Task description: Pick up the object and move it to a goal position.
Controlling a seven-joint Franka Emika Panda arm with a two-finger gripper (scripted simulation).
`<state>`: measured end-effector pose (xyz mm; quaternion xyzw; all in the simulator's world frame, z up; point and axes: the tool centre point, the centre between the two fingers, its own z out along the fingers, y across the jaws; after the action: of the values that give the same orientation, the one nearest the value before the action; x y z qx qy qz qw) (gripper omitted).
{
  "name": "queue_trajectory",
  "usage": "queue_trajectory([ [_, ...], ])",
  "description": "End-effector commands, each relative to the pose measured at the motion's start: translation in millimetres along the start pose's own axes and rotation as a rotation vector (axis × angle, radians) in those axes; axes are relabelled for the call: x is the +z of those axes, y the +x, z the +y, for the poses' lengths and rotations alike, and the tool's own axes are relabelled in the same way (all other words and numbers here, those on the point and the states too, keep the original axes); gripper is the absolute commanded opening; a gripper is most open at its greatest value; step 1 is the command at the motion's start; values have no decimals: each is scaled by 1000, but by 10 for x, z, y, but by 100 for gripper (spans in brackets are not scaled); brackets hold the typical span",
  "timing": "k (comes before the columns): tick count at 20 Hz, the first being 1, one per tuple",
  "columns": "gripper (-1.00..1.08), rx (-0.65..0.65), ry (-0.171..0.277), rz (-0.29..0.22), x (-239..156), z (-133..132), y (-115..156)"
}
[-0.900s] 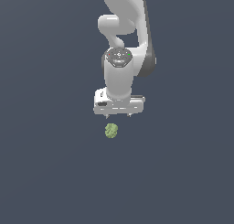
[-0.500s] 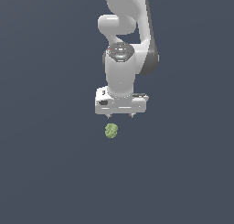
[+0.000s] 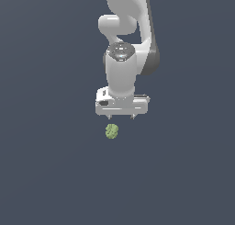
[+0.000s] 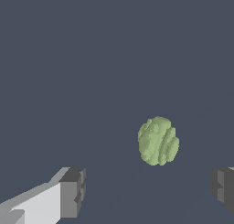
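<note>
Dark grey tabletop (image 3: 50, 173) fills both views, nothing else on it. White Panda arm (image 3: 124, 45) hangs down from the top of the exterior view, wrist pointing straight down. Claw (image 3: 121, 116) is spread wide, empty, both dark pads apart with clear gap; it hovers above the surface, not touching anything. Object (image 3: 111, 131), a small lumpy yellow-green blob, sits on the tabletop just under the claw, slightly toward the exterior view's left of its centre line. Handling guess: light, probably rigid, bumpy surface gives some grip but rounded shape could roll or squirt out if pinched off-centre; best taken across its narrow middle, pads on opposite flanks. Much narrower than the claw opening, so plenty of clearance. Wrist view shows what the exterior doesn't: the two fingertips (image 4: 73, 191) and the blob (image 4: 158, 141) lying beyond the line joining them, nearer one fingertip, plus the ridged surface. Exterior view alone shows height gap and arm pose.
</note>
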<state>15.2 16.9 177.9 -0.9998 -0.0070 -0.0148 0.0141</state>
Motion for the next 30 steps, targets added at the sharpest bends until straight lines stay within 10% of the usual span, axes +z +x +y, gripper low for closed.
queue_trajectory([
  [1,100,26,-2,-4,97,53,-6],
  [30,100,237,-31,-27,1302,502,-151],
])
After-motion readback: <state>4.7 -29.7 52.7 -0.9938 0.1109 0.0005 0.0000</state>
